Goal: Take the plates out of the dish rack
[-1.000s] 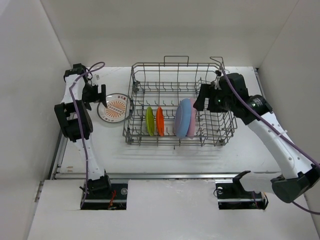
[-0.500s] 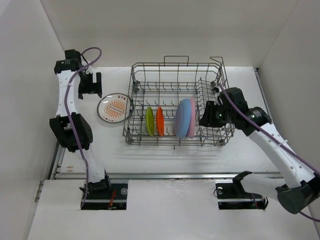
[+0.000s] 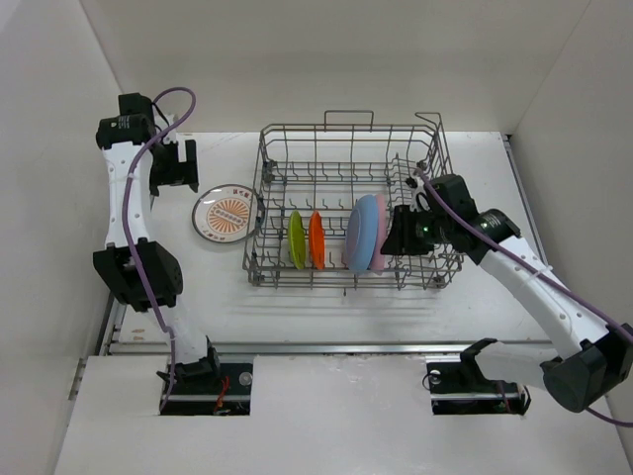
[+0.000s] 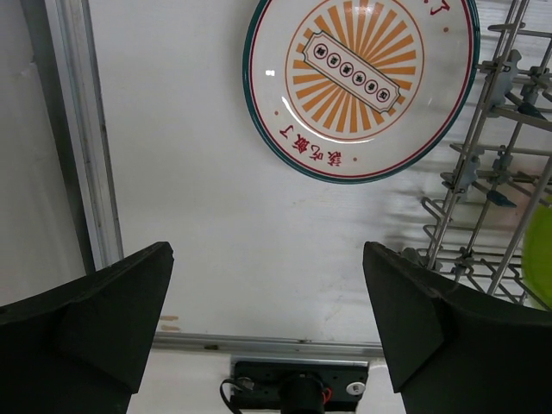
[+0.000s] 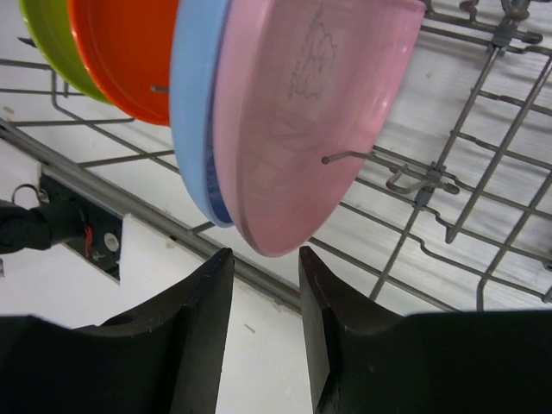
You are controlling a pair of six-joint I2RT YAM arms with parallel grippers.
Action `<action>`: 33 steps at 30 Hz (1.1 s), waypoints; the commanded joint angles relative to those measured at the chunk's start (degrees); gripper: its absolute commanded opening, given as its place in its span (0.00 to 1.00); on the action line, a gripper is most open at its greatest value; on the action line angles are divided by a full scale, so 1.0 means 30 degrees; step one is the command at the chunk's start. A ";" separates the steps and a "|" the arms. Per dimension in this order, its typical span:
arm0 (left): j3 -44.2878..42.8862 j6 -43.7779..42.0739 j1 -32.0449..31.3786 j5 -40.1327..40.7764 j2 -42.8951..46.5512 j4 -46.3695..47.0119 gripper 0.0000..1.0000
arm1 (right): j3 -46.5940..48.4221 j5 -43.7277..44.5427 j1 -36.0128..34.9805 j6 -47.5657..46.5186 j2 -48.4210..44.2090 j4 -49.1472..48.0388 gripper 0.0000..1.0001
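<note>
Presently left gripper (image 4: 266,252) stands wide, sunburst plate (image 4: 358,82) at twelve o'clock; right gripper (image 5: 266,255) narrow at six-o'clock rim of pink plate (image 5: 310,129); grip indeterminate.

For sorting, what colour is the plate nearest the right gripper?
Pink plate, best in right wrist view.

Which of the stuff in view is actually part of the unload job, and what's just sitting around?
Job:
- dish rack
- standing in it: lime green plate, orange plate, light blue plate, pink plate
- sunburst plate, flat on the table left of the rack

Not the job:
- purple cable along the left arm
- metal rail at the table's near edge
</note>
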State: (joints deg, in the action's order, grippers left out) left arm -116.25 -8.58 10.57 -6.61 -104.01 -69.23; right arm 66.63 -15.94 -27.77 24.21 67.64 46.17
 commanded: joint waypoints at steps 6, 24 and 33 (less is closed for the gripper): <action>0.1917 -0.0244 -0.0036 -0.1660 0.2585 -0.0477 0.90 | 0.2340 0.1623 0.0116 -0.0509 -0.0547 0.2422 0.46; 0.2508 -0.2294 -0.2957 -0.6090 0.2913 -0.1972 0.93 | 0.0173 0.0419 -0.0236 0.0251 0.0363 -0.1913 0.46; 0.2714 -0.0573 -0.4987 -0.5066 -0.0044 -0.0011 0.93 | -0.0062 0.1795 -0.0412 0.0603 0.1239 -0.3789 0.29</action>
State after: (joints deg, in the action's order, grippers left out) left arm -108.25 -12.95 -4.91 -23.24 -101.36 -72.38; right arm 66.57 -13.50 -28.58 25.52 69.65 39.92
